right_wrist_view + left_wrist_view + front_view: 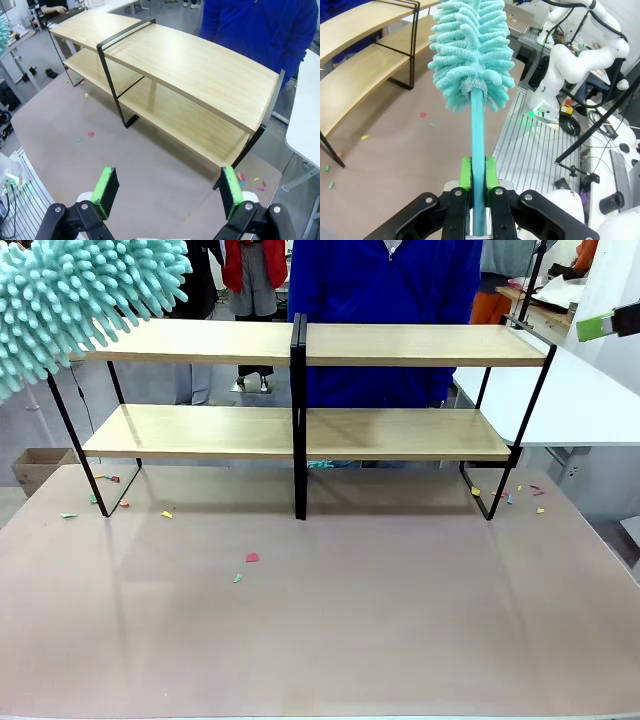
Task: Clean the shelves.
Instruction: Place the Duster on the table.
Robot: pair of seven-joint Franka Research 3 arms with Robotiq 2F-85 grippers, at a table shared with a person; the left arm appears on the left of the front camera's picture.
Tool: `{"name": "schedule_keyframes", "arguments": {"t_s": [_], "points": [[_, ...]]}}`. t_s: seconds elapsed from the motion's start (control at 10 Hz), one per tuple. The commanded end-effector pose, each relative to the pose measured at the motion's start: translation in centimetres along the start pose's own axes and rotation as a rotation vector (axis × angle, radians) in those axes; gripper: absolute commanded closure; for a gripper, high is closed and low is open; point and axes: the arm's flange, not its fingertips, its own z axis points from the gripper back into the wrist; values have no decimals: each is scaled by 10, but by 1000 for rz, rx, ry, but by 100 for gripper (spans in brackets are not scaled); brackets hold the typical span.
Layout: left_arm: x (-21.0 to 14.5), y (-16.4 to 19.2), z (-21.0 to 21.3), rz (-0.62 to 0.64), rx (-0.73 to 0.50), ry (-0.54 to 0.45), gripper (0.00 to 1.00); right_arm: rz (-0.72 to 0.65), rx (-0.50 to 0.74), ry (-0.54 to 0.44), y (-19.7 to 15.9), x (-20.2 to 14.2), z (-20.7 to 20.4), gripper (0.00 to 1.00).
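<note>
two light-wood boards in a thin black frame make up the shelves (400,345), standing across the far half of the grey-brown table (330,640), with a black centre post between the halves. a person in a blue top (385,280) stands just behind them.

the left gripper (478,172) is clamped on the teal handle of a fluffy teal duster (470,47); both green pads press against the handle, and the duster head stands up past the fingertips. in the left wrist view the shelves lie off to the upper left, apart from the duster head. in the front view the duster head hangs at the top left corner, over the left end of the upper board; whether it touches the wood cannot be told.

the right gripper (167,192) has its jaws spread wide with nothing between them. in its wrist view the shelves lie ahead of and beyond the fingertips, well apart from them, the near right end of the frame closest to the right-hand pad. in the front view a green pad and a bit of black finger show at the upper right edge, just beside the right end of the upper board.

small coloured paper scraps (252,558) lie scattered on the table in front of and around the frame's feet.
</note>
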Motion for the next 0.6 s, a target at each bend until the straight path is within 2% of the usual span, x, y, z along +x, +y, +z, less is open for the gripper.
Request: {"name": "schedule_keyframes", "arguments": {"t_s": [0.0, 0.5], "points": [[4, 0, 2, -28, -11, -18, 87, 5, 5, -2, 0, -1, -1, 0], [-1, 0, 0, 0, 2, 3, 87, 0, 0, 0, 0, 0, 0, 0]]}}
